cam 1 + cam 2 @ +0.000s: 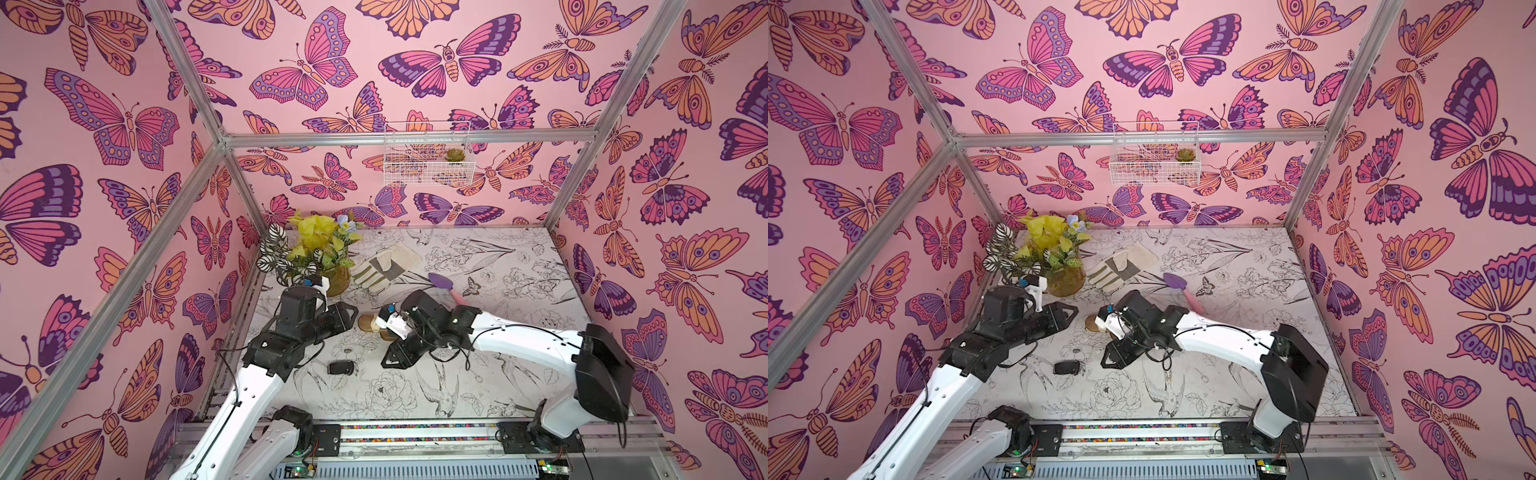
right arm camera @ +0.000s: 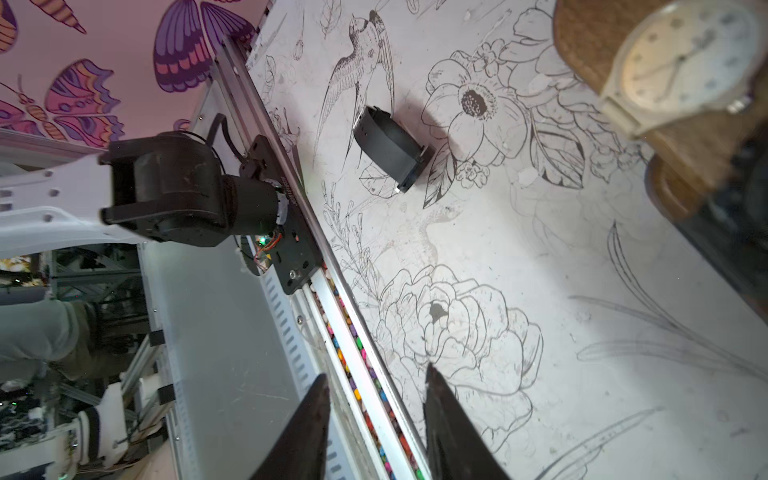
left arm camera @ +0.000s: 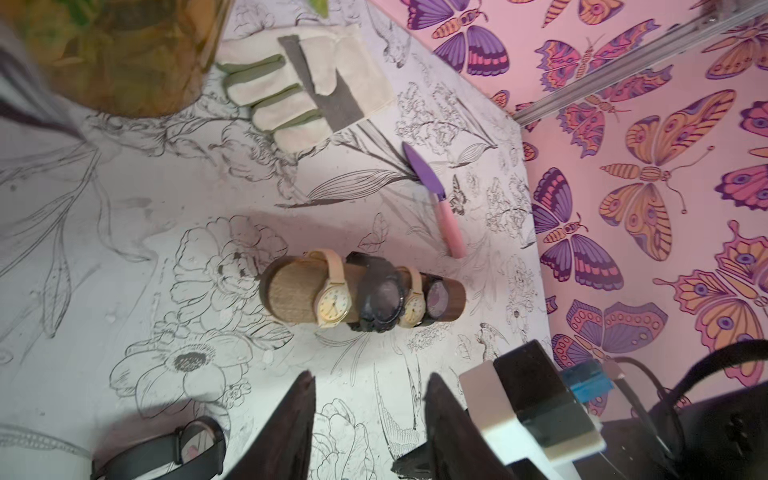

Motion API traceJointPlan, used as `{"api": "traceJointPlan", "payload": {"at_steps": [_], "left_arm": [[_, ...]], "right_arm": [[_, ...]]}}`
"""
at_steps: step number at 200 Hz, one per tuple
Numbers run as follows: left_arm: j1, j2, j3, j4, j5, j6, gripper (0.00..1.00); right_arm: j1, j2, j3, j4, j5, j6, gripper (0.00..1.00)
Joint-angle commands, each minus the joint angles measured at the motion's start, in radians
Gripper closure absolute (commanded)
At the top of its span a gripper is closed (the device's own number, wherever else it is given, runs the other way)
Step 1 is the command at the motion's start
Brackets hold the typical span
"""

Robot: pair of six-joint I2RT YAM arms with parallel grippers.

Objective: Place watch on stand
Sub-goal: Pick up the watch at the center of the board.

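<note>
Lying loose on the table (image 1: 415,395), the black watch (image 1: 340,368) sits nearer than the stand (image 3: 291,297) and apart from it. The stand carries four watches, and its bare left end looks free for another. The left gripper (image 3: 370,428) and right gripper (image 2: 374,432) are both spread and empty. In both top views the right arm (image 1: 519,334) hides most of the stand.

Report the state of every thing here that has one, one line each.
stand, standing, four watches strapped around it
black watch, on the table, strap in a loop, off the stand
left gripper, open, empty
right gripper, open, empty
glove, lying flat
trowel, lying on the table
</note>
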Motion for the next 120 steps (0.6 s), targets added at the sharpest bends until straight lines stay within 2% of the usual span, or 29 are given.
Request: {"api": "traceJointPlan", "payload": {"at_steps": [1, 40, 76, 120], "left_arm": [[0.017, -0.018, -0.031, -0.097, -0.084, -0.032, 0.51], [0.048, -0.086, -0.078, -0.157, -0.165, -0.108, 0.56], [0.096, -0.135, -0.130, -0.204, -0.200, -0.154, 0.59], [0.192, -0.164, -0.198, -0.194, -0.144, -0.191, 0.58]], "right_arm": [[0.021, 0.078, 0.090, -0.072, 0.049, -0.122, 0.57], [0.038, 0.202, 0.210, -0.090, 0.036, -0.245, 0.52], [0.072, 0.258, 0.244, -0.027, 0.035, -0.366, 0.50], [0.078, 0.376, 0.374, -0.021, 0.022, -0.416, 0.50]]}}
